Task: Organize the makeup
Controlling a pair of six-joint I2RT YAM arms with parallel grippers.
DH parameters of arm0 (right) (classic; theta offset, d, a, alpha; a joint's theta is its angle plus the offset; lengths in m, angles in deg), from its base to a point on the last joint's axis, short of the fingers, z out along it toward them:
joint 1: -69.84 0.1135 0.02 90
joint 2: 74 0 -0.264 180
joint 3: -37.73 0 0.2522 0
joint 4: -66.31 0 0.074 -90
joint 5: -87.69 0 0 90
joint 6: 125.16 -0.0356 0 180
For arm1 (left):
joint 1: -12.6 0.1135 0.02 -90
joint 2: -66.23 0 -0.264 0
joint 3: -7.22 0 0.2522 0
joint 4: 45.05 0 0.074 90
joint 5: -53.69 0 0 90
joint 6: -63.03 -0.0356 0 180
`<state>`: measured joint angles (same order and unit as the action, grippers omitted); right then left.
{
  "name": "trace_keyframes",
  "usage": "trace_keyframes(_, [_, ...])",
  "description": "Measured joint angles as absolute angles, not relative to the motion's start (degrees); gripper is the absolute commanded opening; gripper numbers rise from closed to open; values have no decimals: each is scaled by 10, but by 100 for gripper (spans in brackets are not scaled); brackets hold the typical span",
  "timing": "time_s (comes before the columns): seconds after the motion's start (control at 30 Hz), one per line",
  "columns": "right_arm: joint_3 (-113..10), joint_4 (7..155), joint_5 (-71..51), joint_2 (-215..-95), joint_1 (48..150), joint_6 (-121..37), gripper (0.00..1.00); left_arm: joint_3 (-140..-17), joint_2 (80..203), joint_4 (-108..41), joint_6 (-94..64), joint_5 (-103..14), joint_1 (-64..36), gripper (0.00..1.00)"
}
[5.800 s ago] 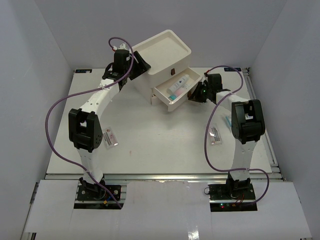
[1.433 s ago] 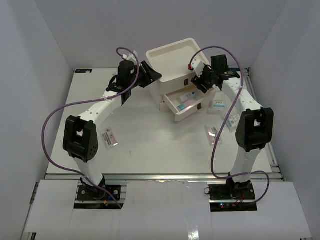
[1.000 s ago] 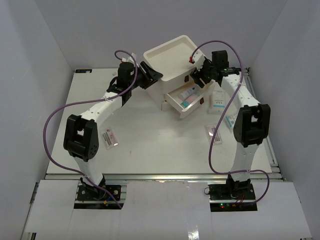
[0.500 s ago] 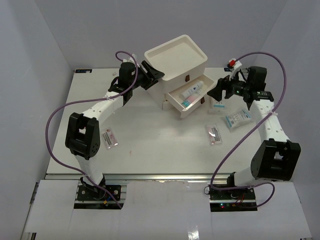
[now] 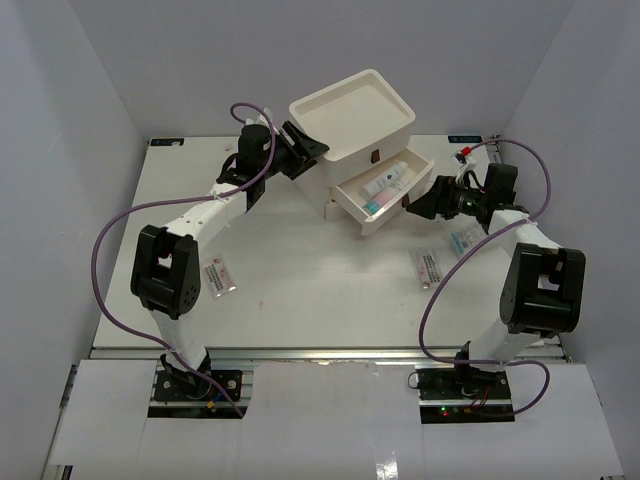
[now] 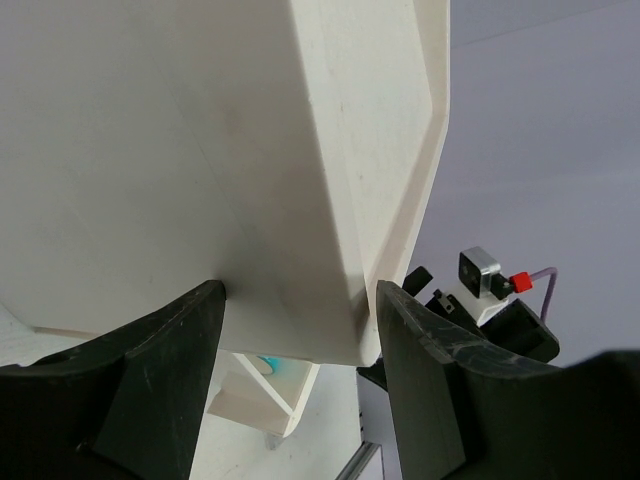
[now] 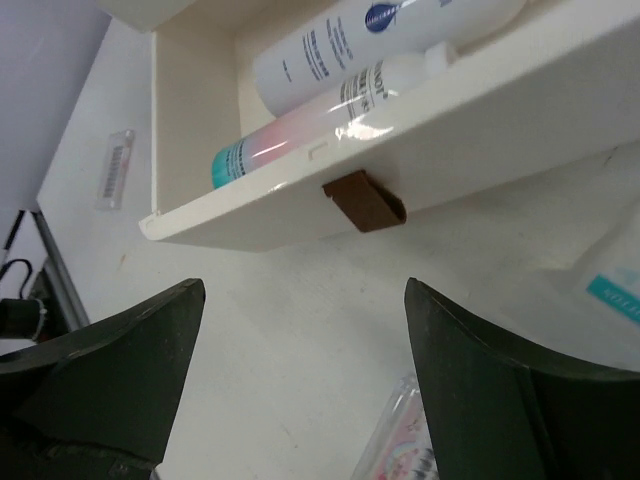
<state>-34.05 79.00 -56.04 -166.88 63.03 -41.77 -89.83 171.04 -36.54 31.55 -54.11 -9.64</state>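
The left gripper point(image 6: 300, 292) clamps the drawer box point(image 5: 352, 108) while the right gripper point(image 7: 303, 290), spread, faces its open drawer point(image 7: 480, 120) holding both tubes point(image 7: 380, 35); two sachets point(image 5: 428, 268) lie right of the box, nearest that arm.

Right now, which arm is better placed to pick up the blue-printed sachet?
Right, probably: the right gripper is open beside the blue-printed sachet, while the left gripper grips the drawer box.

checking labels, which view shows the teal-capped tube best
Right wrist: the teal-capped tube lies in the open drawer, cap and pink body clear. Top external shows it small; left wrist shows mainly the box.
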Motion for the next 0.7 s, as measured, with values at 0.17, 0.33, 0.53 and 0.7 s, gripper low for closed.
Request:
trace_keyframes(0.17, [-394, 802, -550, -1693, 635, -326, 84, -898, 1711, -365, 316, -541, -96, 72])
trace_keyframes(0.33, [-441, 834, -524, -1733, 653, -254, 80, -898, 1711, -367, 316, -542, -96, 72])
trace_keyframes(0.53, [-449, 867, -483, -1747, 685, -194, 76, -898, 1715, -373, 316, -545, -96, 72])
trace_keyframes(0.7, [-449, 872, -450, -1747, 702, -165, 56, -898, 1718, -379, 316, -548, -96, 70])
